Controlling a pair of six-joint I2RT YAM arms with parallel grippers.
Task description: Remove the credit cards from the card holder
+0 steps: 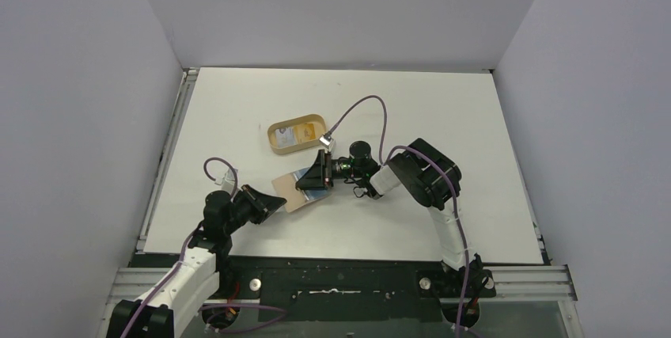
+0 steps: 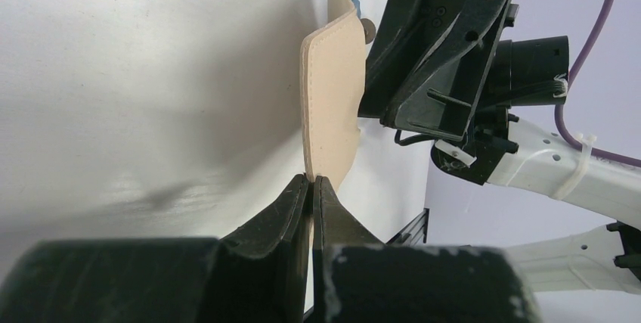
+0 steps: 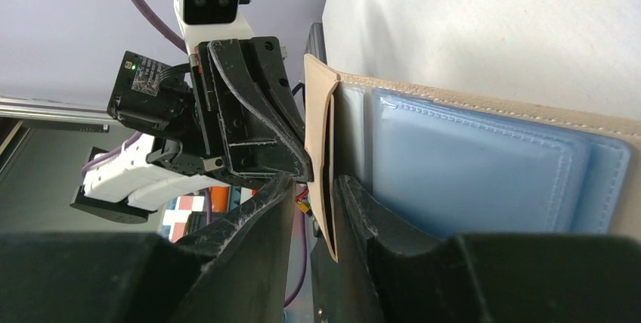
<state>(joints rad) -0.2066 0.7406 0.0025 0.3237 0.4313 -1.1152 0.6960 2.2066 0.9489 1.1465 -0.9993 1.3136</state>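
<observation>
I judge the task nearly done: my left gripper (image 2: pixel 311 185) is clenched on the wallet (image 2: pixel 332 104) edge, my right gripper (image 3: pixel 314 187) straddles its open flap, grip unconfirmed, and the cards appear extracted, in the tray, the blue pockets (image 3: pixel 484 164) beside its fingers empty.

Tan holder (image 1: pixel 291 199), light blue inside, on a white table (image 1: pixel 435 100)
The holder is tan-beige outside with a matching stitch line along its edge; its light blue pockets (image 3: pixel 469 164) are seamed in the same blue. The left gripper (image 2: pixel 311 179) and right gripper (image 3: pixel 314 183) are black, the arms (image 1: pixel 447 231) white, the cables (image 1: pixel 356 108) purple. The tray (image 1: pixel 271 134) is tan outside and yellow inside, with something white and yellow in it. The walls (image 1: pixel 79 77) are pale grey
</observation>
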